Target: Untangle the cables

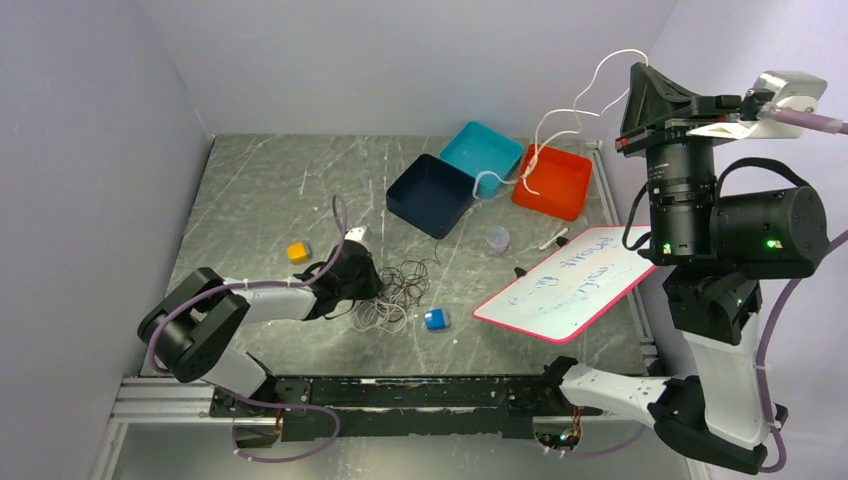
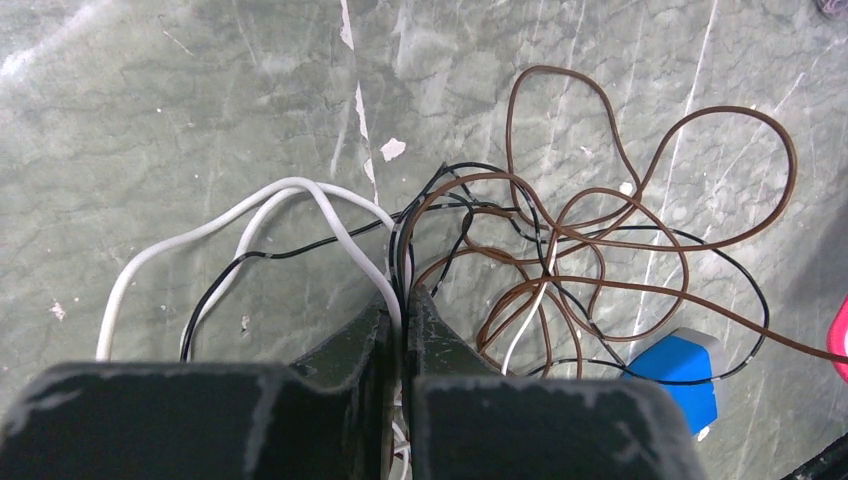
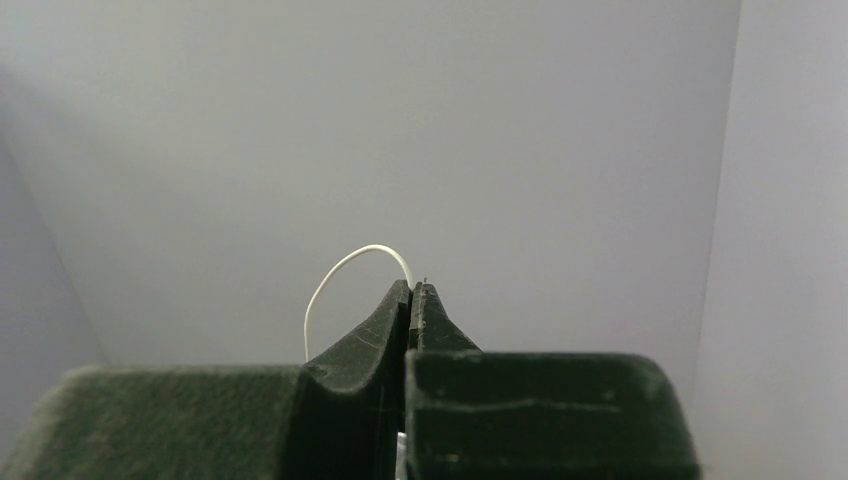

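White cable (image 3: 371, 247) disappears into the clamped right end effector (image 3: 411, 287); left end effector (image 2: 403, 293) pinches tangled cables (image 2: 548, 241).

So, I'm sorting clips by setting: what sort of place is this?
Probably a robot lab test cell: plain lilac walls enclose a scratched tabletop, with practice props like an orange bin, a whiteboard and tangled cables.

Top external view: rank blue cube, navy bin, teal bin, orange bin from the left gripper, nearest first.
From the left gripper:
1. blue cube, just right of it.
2. navy bin, back and right.
3. teal bin, behind the navy bin.
4. orange bin, back right, farthest.
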Action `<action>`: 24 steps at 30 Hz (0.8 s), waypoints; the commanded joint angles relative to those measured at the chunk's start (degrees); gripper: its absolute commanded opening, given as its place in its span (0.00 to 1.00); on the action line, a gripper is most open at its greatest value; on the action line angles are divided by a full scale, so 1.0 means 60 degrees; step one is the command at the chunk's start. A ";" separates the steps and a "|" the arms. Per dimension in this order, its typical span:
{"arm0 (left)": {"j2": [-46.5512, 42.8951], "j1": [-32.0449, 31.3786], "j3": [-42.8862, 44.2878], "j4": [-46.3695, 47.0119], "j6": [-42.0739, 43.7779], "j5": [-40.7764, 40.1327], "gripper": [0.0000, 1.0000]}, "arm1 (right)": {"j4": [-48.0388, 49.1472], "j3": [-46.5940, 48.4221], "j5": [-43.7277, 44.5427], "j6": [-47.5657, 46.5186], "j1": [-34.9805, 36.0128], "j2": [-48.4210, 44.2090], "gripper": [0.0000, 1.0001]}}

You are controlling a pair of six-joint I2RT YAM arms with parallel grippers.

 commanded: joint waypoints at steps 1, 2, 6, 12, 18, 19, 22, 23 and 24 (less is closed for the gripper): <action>-0.0057 -0.0032 -0.0468 -0.1387 0.0024 -0.0646 0.07 | -0.0311 0.0285 -0.0586 -0.0011 0.0026 0.0110 0.00; -0.0254 -0.0035 -0.0450 -0.1426 0.0059 -0.0667 0.08 | -0.0513 0.0267 -0.0851 0.0151 0.0034 0.0186 0.00; -0.1423 -0.0037 -0.0335 -0.1593 0.0348 -0.0703 0.28 | -0.1067 -0.0091 -0.1921 0.0839 0.0023 0.0449 0.00; -0.3655 -0.0031 -0.0157 -0.1695 0.1099 -0.0604 0.52 | -0.1002 -0.0958 -0.2846 0.1690 0.0042 0.0699 0.00; -0.5243 -0.0030 -0.0385 -0.1191 0.1753 0.0060 0.63 | -0.0765 -0.1265 -0.3618 0.2254 0.0037 0.0978 0.00; -0.5435 -0.0025 -0.0435 -0.1030 0.1853 0.0261 0.65 | -0.0749 -0.1278 -0.3691 0.2302 0.0042 0.1003 0.00; -0.5951 -0.0025 -0.0501 -0.0650 0.2122 0.0698 0.68 | -0.0686 -0.1315 -0.3776 0.2413 0.0026 0.1068 0.00; -0.6048 -0.0034 -0.0488 -0.0541 0.2209 0.0822 0.69 | -0.0662 -0.1335 -0.3793 0.2444 0.0028 0.1064 0.00; -0.6096 -0.0037 -0.0467 -0.0419 0.2297 0.0957 0.70 | -0.0654 -0.1349 -0.3802 0.2481 0.0030 0.1064 0.00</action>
